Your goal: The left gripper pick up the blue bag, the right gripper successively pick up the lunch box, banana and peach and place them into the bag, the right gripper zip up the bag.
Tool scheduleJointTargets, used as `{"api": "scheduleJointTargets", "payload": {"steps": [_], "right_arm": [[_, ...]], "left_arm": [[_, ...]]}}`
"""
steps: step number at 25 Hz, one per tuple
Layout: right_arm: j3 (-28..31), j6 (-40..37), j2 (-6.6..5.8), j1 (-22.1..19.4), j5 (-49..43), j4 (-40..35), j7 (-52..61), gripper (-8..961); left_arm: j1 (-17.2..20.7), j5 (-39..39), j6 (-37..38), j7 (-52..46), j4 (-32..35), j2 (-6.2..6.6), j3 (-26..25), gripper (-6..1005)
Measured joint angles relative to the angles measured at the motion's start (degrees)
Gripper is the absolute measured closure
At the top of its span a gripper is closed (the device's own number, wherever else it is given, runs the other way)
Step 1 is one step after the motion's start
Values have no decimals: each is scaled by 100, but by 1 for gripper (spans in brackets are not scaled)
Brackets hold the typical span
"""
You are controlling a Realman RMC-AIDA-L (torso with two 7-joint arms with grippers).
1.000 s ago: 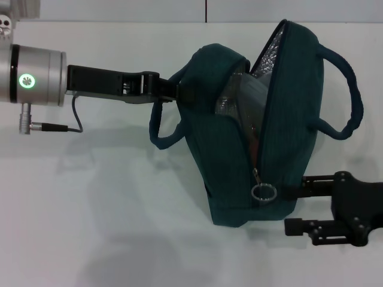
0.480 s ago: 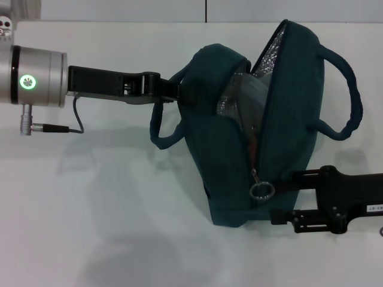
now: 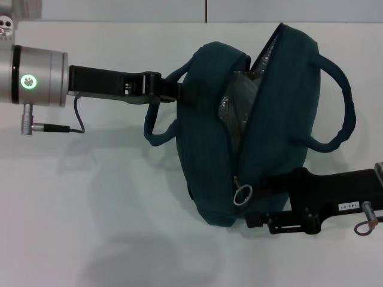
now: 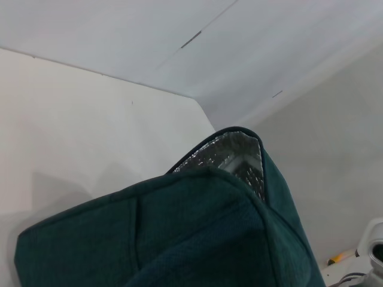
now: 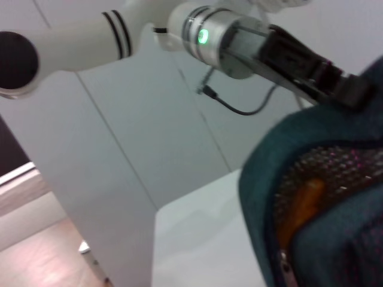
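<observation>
Head view shows the large dark teal-blue fabric bag (image 3: 263,125) near the middle of the white table (image 3: 90,209), its zipper partly undone and silver foil lining (image 3: 236,104) exposed along the gap. The left gripper (image 3: 173,91) reaches in from the table's left edge and pinches the bag's upper left side. The right gripper (image 3: 263,203) lies against the bag's lower end, just beside the metal ring zipper pull (image 3: 242,194); whether its claw is wide or narrow I cannot tell. Right wrist view alone reveals an orange-yellow banana (image 5: 302,206) inside the bag, behind the foil edge. Left wrist view shows only the bag's outer fabric and a strip of lining.
</observation>
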Motion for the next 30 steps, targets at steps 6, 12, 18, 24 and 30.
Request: {"api": "scheduleJointTargets", "payload": {"steps": [6, 12, 18, 24, 30], "right_arm": [[13, -324, -1, -4, 70, -22, -5, 389], [2, -322, -11, -28, 199, -45, -12, 473], [-15, -61, 4, -19, 209, -11, -99, 487], [-66, 226, 22, -35, 374, 32, -227, 612], [-30, 236, 16, -73, 427, 84, -230, 759]], "left_arm": [[17, -16, 0, 0, 0, 7, -5, 929], [12, -8, 0, 0, 0, 2, -4, 929], [18, -20, 0, 0, 0, -2, -4, 928], [17, -20, 3, 0, 0, -11, -5, 927], [11, -20, 9, 0, 0, -11, -4, 927]]}}
